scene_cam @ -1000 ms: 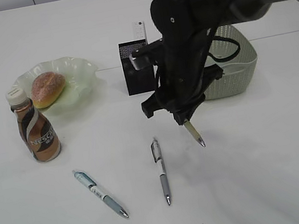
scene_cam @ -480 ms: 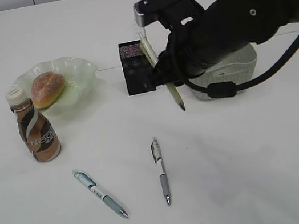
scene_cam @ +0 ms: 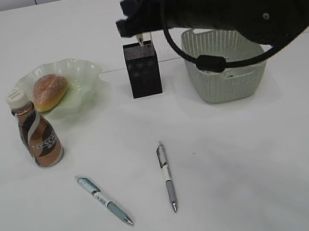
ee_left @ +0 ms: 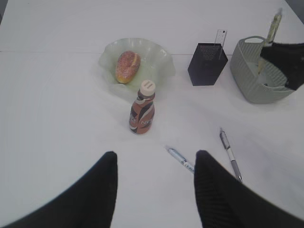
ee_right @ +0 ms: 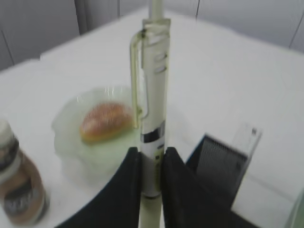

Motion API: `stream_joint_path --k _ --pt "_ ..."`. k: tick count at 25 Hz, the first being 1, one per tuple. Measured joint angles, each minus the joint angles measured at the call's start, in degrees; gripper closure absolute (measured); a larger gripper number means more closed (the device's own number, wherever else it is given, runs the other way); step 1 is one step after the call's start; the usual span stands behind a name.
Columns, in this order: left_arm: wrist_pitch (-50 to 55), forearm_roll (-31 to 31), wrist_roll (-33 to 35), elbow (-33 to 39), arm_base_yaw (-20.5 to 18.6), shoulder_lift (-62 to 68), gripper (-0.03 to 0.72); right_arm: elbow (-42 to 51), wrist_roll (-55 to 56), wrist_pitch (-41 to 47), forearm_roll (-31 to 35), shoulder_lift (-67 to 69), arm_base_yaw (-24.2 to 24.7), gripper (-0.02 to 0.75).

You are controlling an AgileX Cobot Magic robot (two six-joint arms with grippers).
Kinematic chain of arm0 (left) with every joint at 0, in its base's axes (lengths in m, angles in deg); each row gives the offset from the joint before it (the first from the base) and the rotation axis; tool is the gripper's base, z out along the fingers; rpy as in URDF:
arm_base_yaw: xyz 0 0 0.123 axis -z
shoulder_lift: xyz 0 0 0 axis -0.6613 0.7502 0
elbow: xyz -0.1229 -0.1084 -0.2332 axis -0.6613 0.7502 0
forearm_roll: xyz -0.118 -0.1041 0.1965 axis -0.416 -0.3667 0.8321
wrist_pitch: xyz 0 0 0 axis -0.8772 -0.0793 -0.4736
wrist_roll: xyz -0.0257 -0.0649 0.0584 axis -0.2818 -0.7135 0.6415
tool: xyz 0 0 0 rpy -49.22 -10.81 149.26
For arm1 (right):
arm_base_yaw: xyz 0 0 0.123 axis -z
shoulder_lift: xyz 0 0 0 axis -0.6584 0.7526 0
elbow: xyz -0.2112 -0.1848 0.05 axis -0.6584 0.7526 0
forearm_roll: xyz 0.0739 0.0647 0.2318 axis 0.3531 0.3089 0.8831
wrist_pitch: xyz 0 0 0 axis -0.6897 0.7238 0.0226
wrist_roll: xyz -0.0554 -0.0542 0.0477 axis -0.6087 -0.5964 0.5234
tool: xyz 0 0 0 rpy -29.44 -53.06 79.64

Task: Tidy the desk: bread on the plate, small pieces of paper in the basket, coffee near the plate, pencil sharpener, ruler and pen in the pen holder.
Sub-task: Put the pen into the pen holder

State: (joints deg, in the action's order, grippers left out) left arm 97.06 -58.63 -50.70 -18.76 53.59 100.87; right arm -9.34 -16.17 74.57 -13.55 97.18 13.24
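White desk: the right gripper [ee_right: 151, 178], clamped on a pale pen [ee_right: 152, 114] upright above the black pen holder [scene_cam: 143, 69], could miss the narrow opening or tip it; the left gripper [ee_left: 154, 190] hangs apart.

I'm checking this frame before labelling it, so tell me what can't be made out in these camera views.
- Inside of the pen holder: exterior view, its dark mesh walls hide the contents.
- Tip of the held pen: right wrist view, hidden between the right gripper fingers.
- Basket contents: exterior view, the right arm covers the back part.
- Left gripper above the fingers: left wrist view, cut off by the bottom edge.
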Motion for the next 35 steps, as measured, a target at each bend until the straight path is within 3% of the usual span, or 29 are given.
stream_joint_path --k 4,9,24,35 --pt "0.0 0.0 -0.1 0.0 0.0 0.0 0.308 0.0 0.0 -16.1 3.3 4.0 2.3 0.649" --pt "0.0 0.0 -0.1 0.0 0.0 0.0 0.308 -2.8 -0.2 -22.0 6.2 11.2 3.1 0.649" --pt "0.0 0.0 -0.1 0.0 0.0 0.0 0.308 -23.4 -5.6 -11.8 8.4 27.3 4.7 0.649" --pt "0.0 0.0 -0.1 0.0 0.0 0.0 0.308 -28.9 -5.6 -9.5 10.4 32.9 5.7 0.650"
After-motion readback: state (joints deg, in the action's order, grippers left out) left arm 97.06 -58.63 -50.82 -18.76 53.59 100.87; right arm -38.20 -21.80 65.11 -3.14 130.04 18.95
